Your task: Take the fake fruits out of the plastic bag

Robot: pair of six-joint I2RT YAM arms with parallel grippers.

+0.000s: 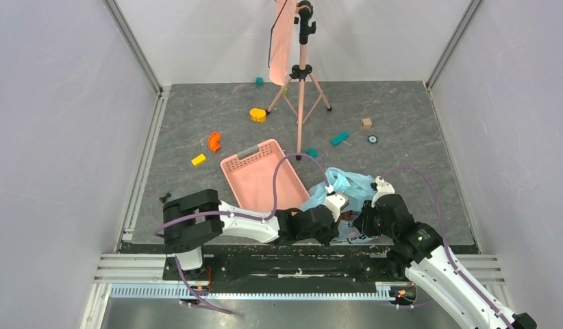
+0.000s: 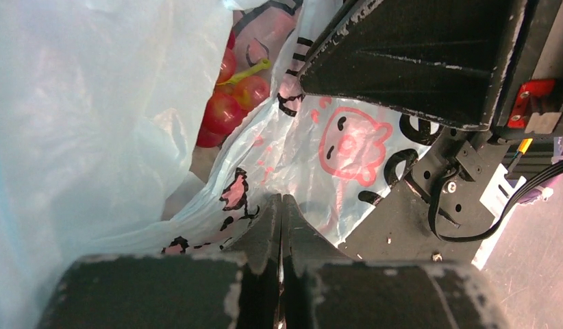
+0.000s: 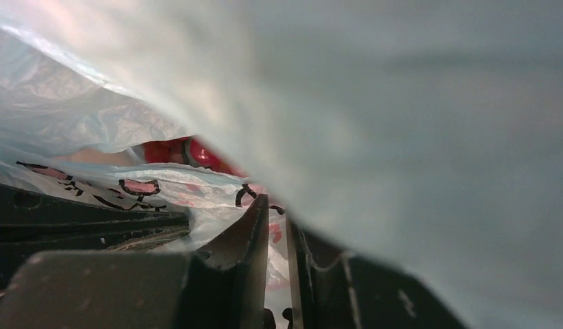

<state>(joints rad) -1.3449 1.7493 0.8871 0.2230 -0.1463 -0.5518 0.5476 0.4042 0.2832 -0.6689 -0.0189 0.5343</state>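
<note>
The light-blue plastic bag (image 1: pixel 351 184) lies crumpled at the table's front edge, right of centre. My left gripper (image 1: pixel 335 221) and right gripper (image 1: pixel 364 218) meet at its near side. In the left wrist view the jaws (image 2: pixel 281 200) are pressed together on the bag's printed film (image 2: pixel 333 147). Glossy dark-red fake fruits (image 2: pixel 227 103) with a yellow-green stem show inside the opening. In the right wrist view the gripper (image 3: pixel 277 205) stands nearly closed with bag film between the jaws. Bag film (image 3: pixel 402 103) drapes over its right finger, and a red fruit (image 3: pixel 190 152) shows deep inside.
A pink basket (image 1: pixel 261 175) lies left of the bag. A pink tripod stand (image 1: pixel 301 82) with a hanging cloth stands at the back. Small toy blocks are scattered about: yellow (image 1: pixel 258 114), orange (image 1: pixel 214 141), teal (image 1: pixel 340 138) and a wooden cube (image 1: pixel 366 123).
</note>
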